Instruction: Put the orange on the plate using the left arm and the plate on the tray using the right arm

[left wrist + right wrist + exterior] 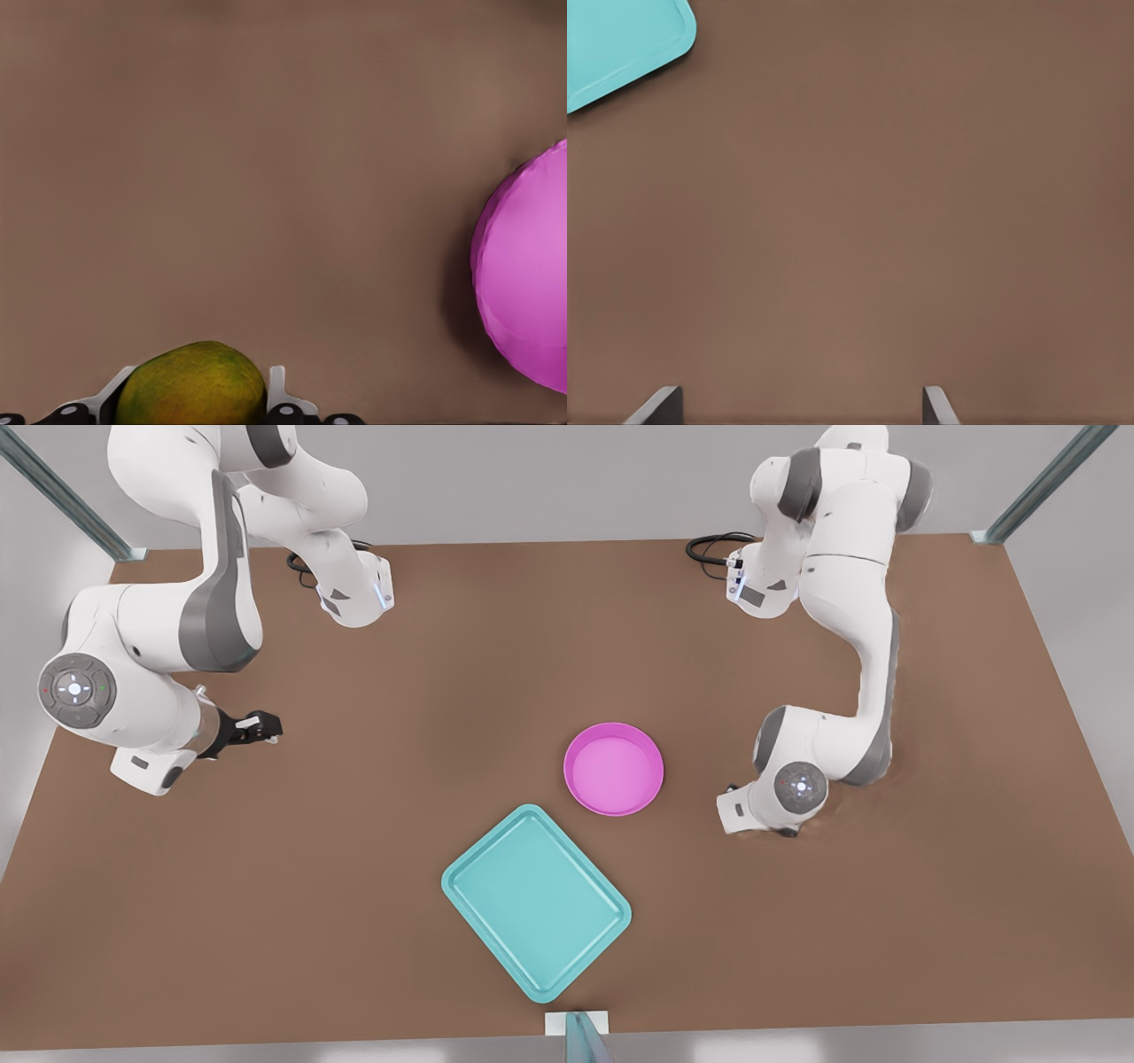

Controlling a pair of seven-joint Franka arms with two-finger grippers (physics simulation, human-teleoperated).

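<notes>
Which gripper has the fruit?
The left gripper, near the pink plate: the orange sits between its fingers. The right gripper is open and empty.

One orange point(191, 385), one plate point(614, 769), one tray point(536, 902). Two white arms on a single brown table point(372, 850), each with one gripper.
</notes>
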